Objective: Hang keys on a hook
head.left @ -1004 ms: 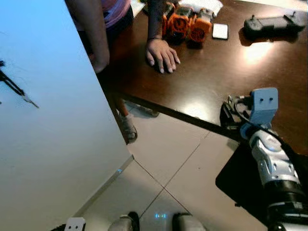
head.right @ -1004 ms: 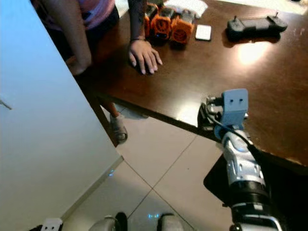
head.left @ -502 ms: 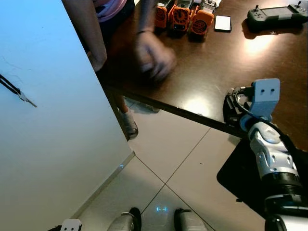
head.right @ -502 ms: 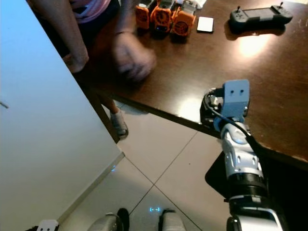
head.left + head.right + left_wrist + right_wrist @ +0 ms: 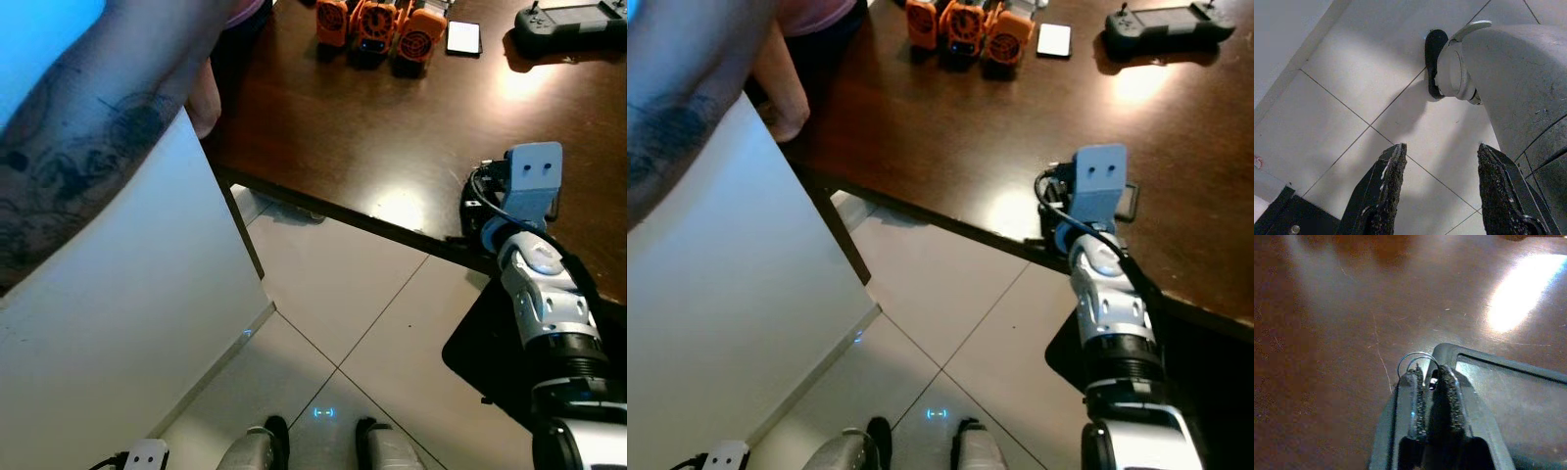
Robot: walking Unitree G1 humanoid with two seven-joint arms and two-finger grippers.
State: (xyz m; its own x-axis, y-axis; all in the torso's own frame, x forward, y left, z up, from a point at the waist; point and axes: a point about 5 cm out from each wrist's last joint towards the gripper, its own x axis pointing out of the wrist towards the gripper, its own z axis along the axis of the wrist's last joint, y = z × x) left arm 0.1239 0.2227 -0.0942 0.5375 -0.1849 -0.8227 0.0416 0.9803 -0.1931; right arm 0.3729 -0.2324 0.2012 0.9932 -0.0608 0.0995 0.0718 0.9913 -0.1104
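Observation:
My right gripper [image 5: 1429, 374] is low over the dark wooden table [image 5: 323, 117] near its front edge, its fingers shut on a thin wire key ring [image 5: 1418, 357]. A small metal piece shows between the pads. Its blue wrist block [image 5: 532, 176] hides the fingers in the head views. A flat black object [image 5: 1508, 396] hangs from the key ring. My left gripper [image 5: 1440, 149] hangs open over the tiled floor beside my leg. A person's forearm [image 5: 88, 147] crosses the white panel [image 5: 127, 294] at the left, and I see no hook.
Orange devices [image 5: 372, 20], a white card [image 5: 462, 37] and a black controller [image 5: 573, 18] lie at the table's far side. A dark shape [image 5: 490, 352] stands on the floor under the table at the right. My feet [image 5: 313, 455] stand on pale tiles.
The person's hand has left the table, and the forearm now reaches across the white panel, covering the black hook seen earlier. My right gripper has stayed at the table edge.

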